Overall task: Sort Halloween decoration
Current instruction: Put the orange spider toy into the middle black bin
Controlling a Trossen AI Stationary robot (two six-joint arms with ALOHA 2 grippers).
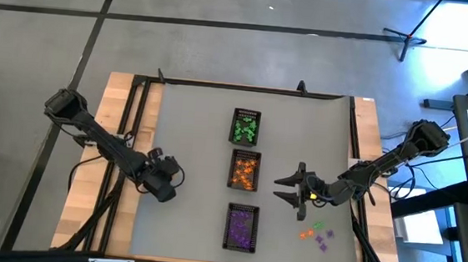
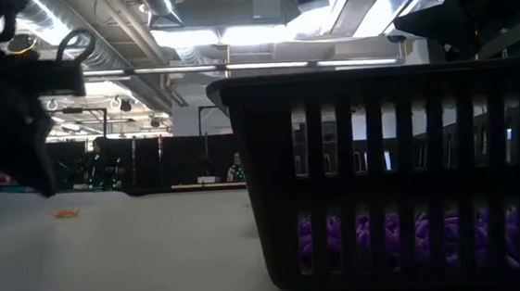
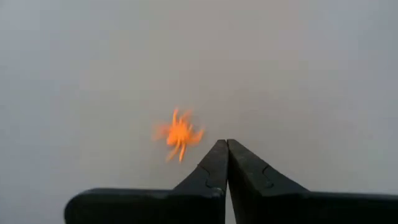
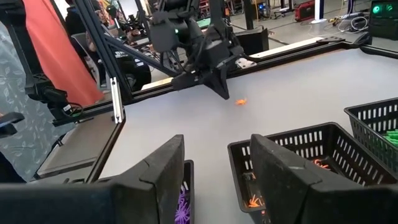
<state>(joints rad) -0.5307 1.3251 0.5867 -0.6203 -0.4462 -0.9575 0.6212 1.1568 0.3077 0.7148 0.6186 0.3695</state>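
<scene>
Left gripper [image 3: 227, 149] has its jaws closed empty, the orange spider [image 3: 179, 134] lying loose at its 10 o'clock, so this pick needs reopening and re-aiming; right gripper [image 1: 294, 191] waits part open.

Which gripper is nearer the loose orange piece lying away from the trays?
Left. The left gripper, shut and empty, sits right beside the orange piece; the right gripper is across the trays, open.
</scene>
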